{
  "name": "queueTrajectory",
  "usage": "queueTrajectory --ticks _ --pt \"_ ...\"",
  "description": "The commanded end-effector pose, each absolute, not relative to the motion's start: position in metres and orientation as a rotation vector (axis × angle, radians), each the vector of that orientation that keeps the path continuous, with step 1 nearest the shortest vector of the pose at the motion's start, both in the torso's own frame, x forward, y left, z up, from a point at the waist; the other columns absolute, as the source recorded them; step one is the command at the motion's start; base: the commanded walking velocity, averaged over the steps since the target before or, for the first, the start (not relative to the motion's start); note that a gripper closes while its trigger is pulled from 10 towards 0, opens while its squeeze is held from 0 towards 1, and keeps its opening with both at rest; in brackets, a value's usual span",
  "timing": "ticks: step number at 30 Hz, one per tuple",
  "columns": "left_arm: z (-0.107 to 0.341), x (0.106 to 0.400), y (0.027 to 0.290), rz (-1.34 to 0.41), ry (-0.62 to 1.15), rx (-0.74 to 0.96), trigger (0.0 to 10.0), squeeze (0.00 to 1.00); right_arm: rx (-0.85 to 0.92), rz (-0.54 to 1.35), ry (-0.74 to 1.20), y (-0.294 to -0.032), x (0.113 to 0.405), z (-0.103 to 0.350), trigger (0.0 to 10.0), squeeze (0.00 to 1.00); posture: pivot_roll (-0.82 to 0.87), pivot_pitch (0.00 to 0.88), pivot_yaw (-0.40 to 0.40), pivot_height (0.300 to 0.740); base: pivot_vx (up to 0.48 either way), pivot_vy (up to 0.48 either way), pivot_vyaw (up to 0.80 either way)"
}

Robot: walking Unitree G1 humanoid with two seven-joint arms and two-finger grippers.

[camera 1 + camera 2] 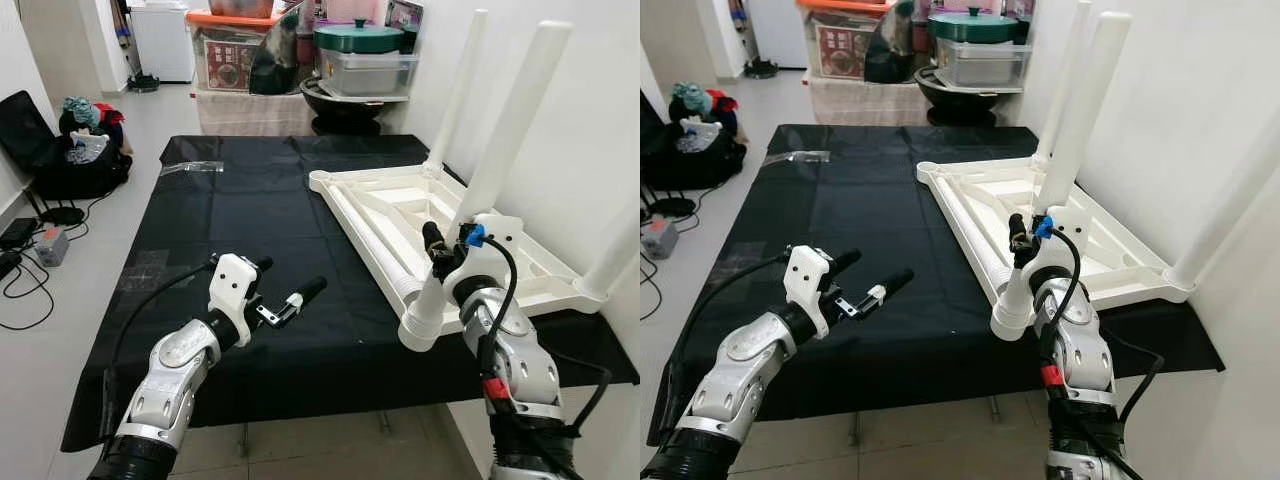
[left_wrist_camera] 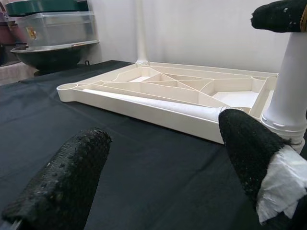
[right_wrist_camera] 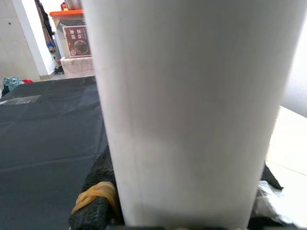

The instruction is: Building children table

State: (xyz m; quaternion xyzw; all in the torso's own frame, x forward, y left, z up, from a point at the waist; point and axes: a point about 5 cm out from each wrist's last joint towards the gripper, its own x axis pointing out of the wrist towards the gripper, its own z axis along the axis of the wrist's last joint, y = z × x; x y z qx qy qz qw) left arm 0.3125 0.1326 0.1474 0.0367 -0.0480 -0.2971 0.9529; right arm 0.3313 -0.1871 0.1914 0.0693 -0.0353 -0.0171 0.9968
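Three white legs stand upright from the inverted white table top [image 1: 430, 225], which lies underside up on the right half of the black cloth [image 1: 240, 230], close to the white wall [image 1: 560, 110]. Far leg [image 1: 458, 85] rises from the far corner. Right-hand leg [image 1: 615, 250] stands at the corner next to the wall. Near leg [image 1: 500, 150] sits in the near corner socket [image 1: 422, 322], at the cloth's front edge.

Right gripper [image 1: 450, 250]: closed around the near leg low down, just above the socket. In the right wrist view the leg [image 3: 192, 105] takes up most of the frame, with one black finger pad [image 3: 98, 191] pressed against its side; a yellowish band wraps that finger.

Left gripper [image 1: 290, 290]: over the bare cloth, left of the table top and apart from it. Fingers spread, nothing between them. Left wrist view: two black fingertips [image 2: 64, 177] wide apart, with white tape on one; the ribbed underside of the table top [image 2: 168, 88] lies beyond them.

One loose white tube [image 1: 375, 250] lies flat along the table top's left rim, inside the frame.

Background: storage boxes and a green-lidded pot [image 1: 358, 38] beyond the far end of the cloth. Black bag [image 1: 60, 150] and cables on the floor at left.
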Motion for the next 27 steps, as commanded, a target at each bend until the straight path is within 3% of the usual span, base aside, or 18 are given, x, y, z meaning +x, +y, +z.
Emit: queueTrajectory --ticks 1,15,27 --pt "0.147 0.313 0.133 -0.604 -0.099 0.075 10.0 0.00 0.199 -0.070 -0.013 -0.192 0.331 0.174 10.0 0.00 0.02 0.000 -0.082 0.740 0.000 0.000 0.00" --pt "0.147 0.313 0.132 -0.607 -0.103 0.073 10.0 0.00 0.193 -0.039 -0.015 -0.186 0.330 0.172 10.0 0.00 0.02 0.000 -0.080 0.740 0.000 0.000 0.00" --pt "0.149 0.315 0.134 -0.591 -0.102 0.079 10.0 0.00 0.098 0.100 -0.054 -0.171 0.329 0.178 10.0 0.00 0.03 0.000 -0.079 0.740 0.000 -0.410 0.80"
